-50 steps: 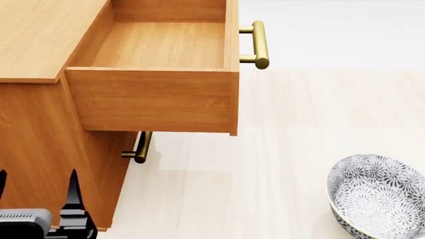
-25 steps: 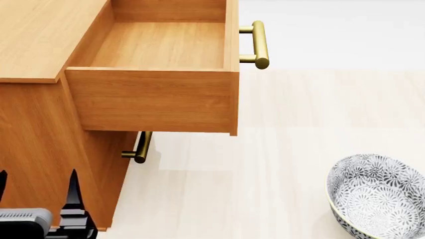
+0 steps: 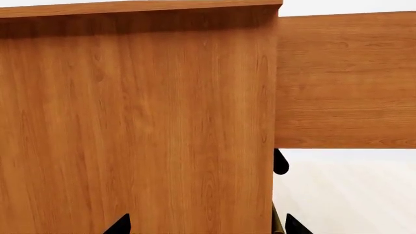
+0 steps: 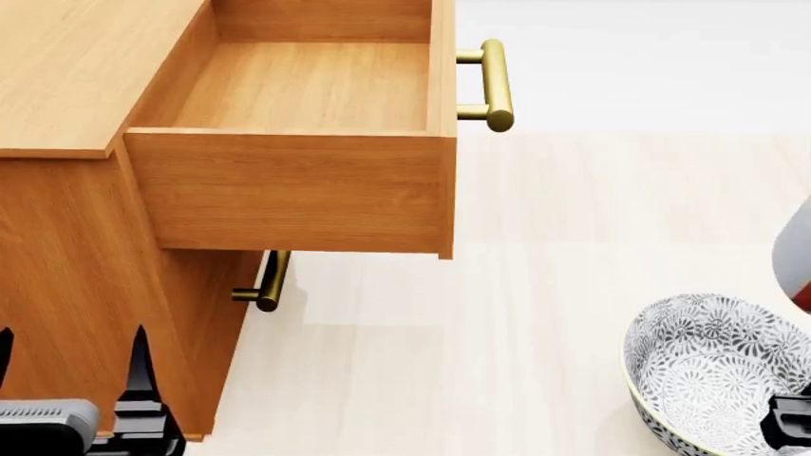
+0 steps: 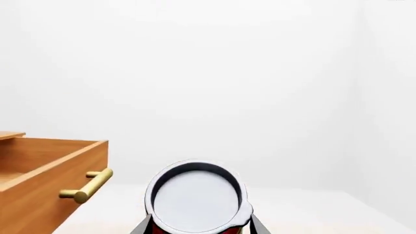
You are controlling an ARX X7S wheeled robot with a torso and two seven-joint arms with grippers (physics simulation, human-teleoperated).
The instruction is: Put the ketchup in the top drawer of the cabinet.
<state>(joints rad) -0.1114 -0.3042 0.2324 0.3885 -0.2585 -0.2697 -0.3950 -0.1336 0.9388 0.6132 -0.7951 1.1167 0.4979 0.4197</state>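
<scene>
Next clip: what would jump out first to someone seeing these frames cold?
The top drawer stands pulled wide open and bare inside, its brass handle jutting out at the upper middle of the head view. At that view's lower right sits a patterned bowl. The right wrist view is filled low down by the ketchup, its silver top facing the camera, between the right gripper's fingers.

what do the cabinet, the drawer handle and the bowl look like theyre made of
The cabinet looks like light-brown wood or wood veneer: grain lines run across its matte panels. The top drawer's handle looks like brass or brushed gold metal, with a soft sheen along the bar. The bowl looks like glazed ceramic, with a grey-and-white floral print, though a render leaves that open.
</scene>
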